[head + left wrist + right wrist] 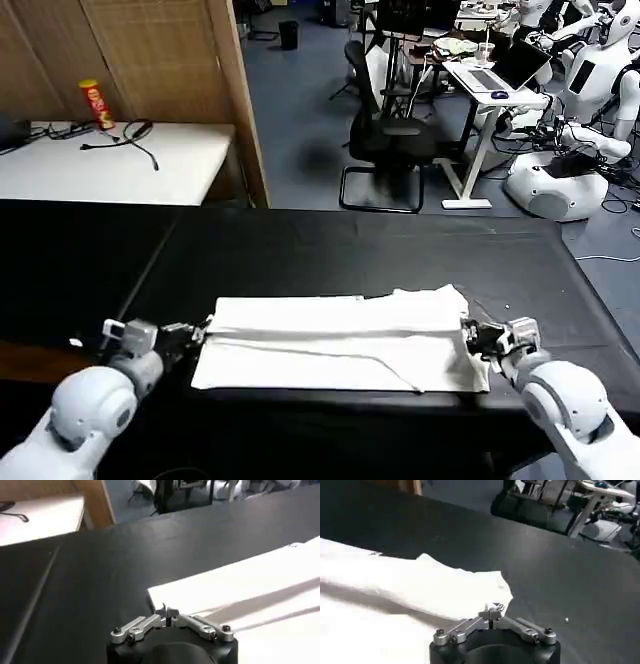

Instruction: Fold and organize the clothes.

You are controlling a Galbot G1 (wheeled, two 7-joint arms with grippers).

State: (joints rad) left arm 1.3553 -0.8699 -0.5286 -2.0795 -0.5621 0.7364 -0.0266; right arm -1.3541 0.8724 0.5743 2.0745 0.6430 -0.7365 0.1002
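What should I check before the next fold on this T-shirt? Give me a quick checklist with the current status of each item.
1. T-shirt folded into a long flat band on the black table cover: ok.
2. Left gripper at the shirt's left end, fingers open at the edge: ok.
3. Right gripper at the right end, open at the edge: ok.
4. Edges aligned: not ok, the right end is rumpled and uneven.
5. Cloth actually pinched rather than just touched: cannot tell.
6. Shirt's near edge close to the table's front edge, slip risk: cannot tell.
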